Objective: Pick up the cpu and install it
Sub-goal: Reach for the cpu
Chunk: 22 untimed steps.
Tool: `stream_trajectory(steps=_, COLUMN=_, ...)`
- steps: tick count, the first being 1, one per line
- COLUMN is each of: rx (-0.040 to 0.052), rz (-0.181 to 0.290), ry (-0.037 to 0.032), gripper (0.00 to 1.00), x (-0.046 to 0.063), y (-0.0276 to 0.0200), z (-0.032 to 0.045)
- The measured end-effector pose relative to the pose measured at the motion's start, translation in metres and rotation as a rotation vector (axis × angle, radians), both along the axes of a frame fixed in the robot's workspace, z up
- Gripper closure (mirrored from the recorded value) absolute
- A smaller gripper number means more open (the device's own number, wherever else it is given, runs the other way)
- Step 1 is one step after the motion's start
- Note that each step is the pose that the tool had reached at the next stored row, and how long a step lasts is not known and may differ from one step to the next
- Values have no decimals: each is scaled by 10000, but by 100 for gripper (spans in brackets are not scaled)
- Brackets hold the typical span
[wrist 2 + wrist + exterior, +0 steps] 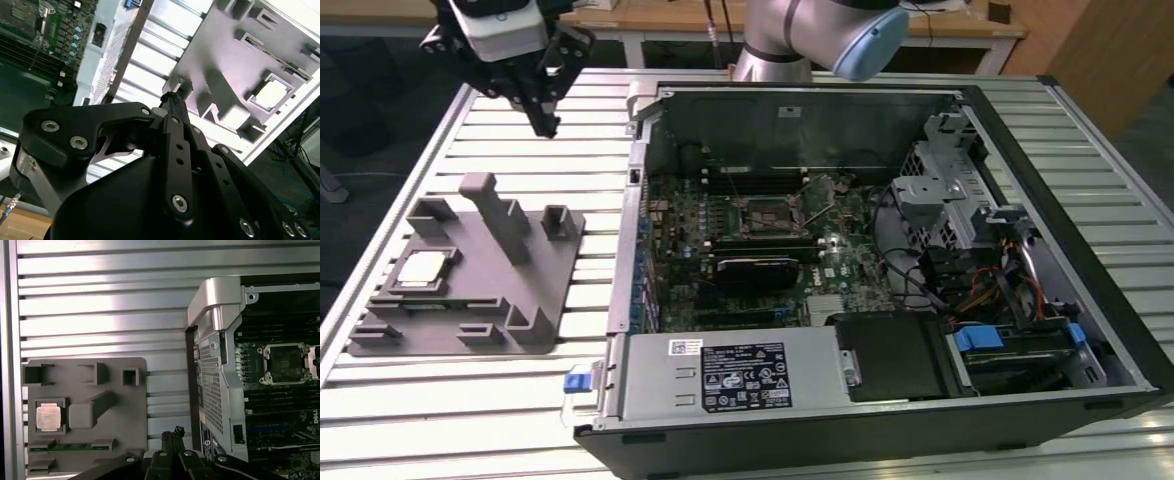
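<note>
The cpu (pixel 424 268) is a small silvery square lying flat in a recess of the grey holder block (pixel 520 290), at the exterior view's left. Both wrist views show the cpu (pixel 48 417) (pixel 272 94) seated in that block. My gripper (pixel 544 122) hangs high over the slatted table behind the block, well away from the chip. Its two fingers meet at the tips, shut with nothing between them, as seen on the gripper (pixel 172 432) (pixel 172 97) in both wrist views. The motherboard's socket (pixel 767 215) (pixel 285 364) sits open inside the computer case.
The open computer case (pixel 1067 330) takes up the table's middle and the exterior view's right, with its metal side wall (pixel 220 370) standing between block and motherboard. Upright posts (pixel 494 215) rise from the holder block beside the chip. Bare slatted table (pixel 467 420) surrounds the block.
</note>
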<state>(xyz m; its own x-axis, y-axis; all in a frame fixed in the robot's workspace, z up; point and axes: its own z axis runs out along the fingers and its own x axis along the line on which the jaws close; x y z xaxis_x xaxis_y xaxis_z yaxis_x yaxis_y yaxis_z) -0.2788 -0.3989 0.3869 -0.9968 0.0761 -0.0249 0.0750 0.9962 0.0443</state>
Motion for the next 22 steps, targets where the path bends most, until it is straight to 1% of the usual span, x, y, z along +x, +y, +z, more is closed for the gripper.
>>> stream_trajectory(steps=22, rx=2, rz=-1, ry=-3, gripper=89, x=-753, y=0, z=-88)
